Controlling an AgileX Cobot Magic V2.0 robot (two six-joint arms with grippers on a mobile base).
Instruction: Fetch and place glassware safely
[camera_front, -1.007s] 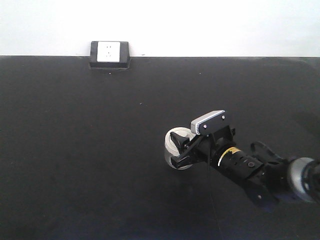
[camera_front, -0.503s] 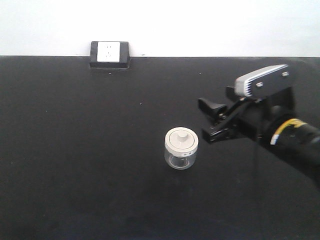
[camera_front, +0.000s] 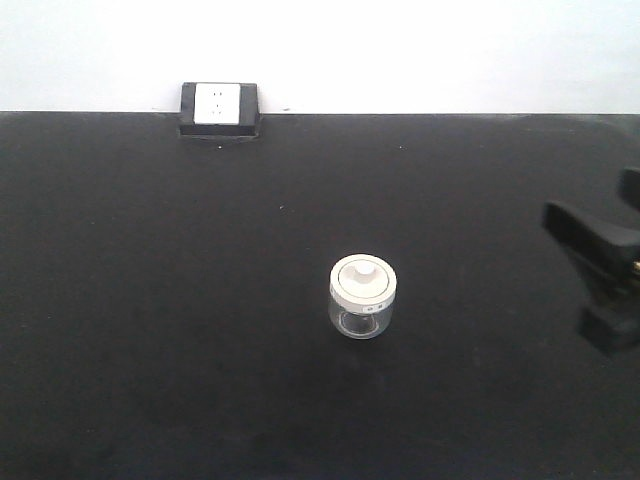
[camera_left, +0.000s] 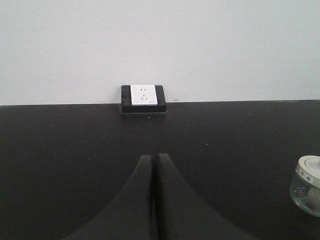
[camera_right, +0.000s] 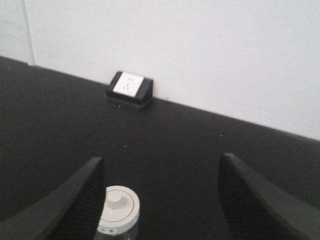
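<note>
One glass jar (camera_front: 362, 298), lid (camera_front: 362, 278) on, contents not discernible, stands upright mid-surface (camera_front: 150, 300). One wall socket box (camera_front: 219, 108) sits at the far edge. Right gripper (camera_right: 162, 200) spread wide, empty; left gripper (camera_left: 154, 200) fingers pressed together, empty.

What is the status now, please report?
Right gripper open, empty. Left gripper shut, empty. Jar upright on table, lid on. Nothing in the way.

The left gripper (camera_left: 154, 200) has its fingers pressed together, tips touching. The right gripper (camera_right: 162, 200) holds its fingers spread wide apart.
</note>
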